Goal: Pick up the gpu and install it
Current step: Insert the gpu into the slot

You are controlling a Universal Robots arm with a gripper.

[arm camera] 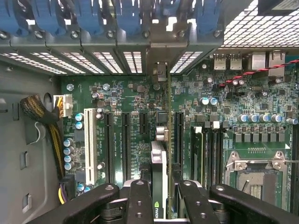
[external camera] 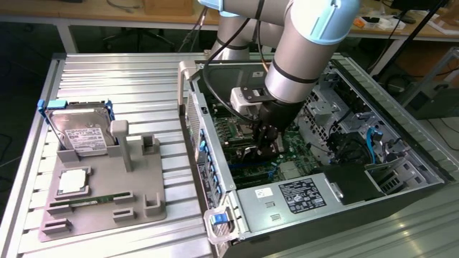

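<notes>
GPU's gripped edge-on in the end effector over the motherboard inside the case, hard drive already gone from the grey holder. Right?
Not quite: the hard drive sits in the grey holder, per the exterior view. The rest holds: the end effector grips the GPU edge-on over the motherboard inside the case.

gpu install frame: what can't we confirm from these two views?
- Exterior view: the gpu's lower edge and slot contact, hidden behind the gripper and arm inside the computer case.
- Wrist view: the card is seen edge-on, so its fan face is hidden; its rear is cut off by the frame edge and the fingers.
- Wrist view: whether the end bracket is seated in the rear opening; too tight to tell.
- Exterior view: hard drive label text, too small.
</notes>
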